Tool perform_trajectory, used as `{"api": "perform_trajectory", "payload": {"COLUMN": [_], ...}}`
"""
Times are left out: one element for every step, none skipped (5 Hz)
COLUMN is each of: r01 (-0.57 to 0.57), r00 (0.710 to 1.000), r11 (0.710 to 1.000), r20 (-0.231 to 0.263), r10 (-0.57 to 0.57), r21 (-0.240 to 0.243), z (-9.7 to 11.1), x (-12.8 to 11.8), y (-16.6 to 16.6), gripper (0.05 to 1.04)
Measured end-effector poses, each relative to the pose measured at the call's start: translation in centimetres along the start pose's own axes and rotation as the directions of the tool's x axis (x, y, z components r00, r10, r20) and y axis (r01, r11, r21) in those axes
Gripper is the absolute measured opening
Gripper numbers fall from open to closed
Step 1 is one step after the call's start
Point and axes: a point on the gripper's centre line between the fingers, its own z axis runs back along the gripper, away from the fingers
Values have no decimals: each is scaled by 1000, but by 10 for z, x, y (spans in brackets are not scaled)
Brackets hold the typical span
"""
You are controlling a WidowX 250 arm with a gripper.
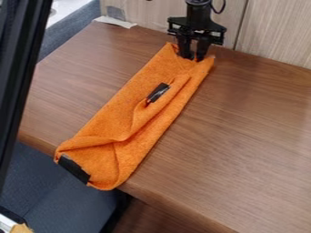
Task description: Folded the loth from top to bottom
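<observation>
See the black hand (193,58) at the top of the frame, right of centre, pointing down at the upper end of the orange cloth (121,113). Touching the cloth there, between two raised corners; cannot tell whether clenched on it or released. Above, note the black arm (199,13) coming in from the top edge, and just beside it a looped black cable (221,9).

From the hand, follow the cloth slanting down to the lower left of the frame, folded into a long, narrow strip. Along its middle, find a raised, rumpled fold, then a wider crease across the lower part. Near the centre, notice a black patch (158,92) beside that fold; at the lower end, another, larger black strip (74,169). There, reaches slightly past the near edge of the brown wood-grain surface (243,150).

Farther out, behind the surface, see pale wooden panels (276,32) at upper right. At upper left, a piece of whitish paper (115,21) by the far edge, near grey-blue upholstery (70,27). Down the left side, a slanting black bar (18,59); below, at lower left, a dark blue-grey seat (54,200)
</observation>
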Motion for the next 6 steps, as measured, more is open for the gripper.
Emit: {"api": "perform_trajectory", "payload": {"r01": [-4, -2, 2, -10, -32, -18], "r00": [1000, 1000, 1000, 1000, 999, 994], "r11": [1000, 1000, 1000, 999, 997, 997], "r20": [0, -9, -11, -10, 12, 107], "r10": [4, 2, -2, 10, 33, 26], "r21": [-1, 2, -2, -32, -71, -75], "z": [-1, -2, 0, 4, 16, 57], "x": [-1, -4, -4, -2, 2, 0], "y": [1, 0, 0, 1, 1, 2], "gripper": [190, 85, 61, 59, 59, 59]}}
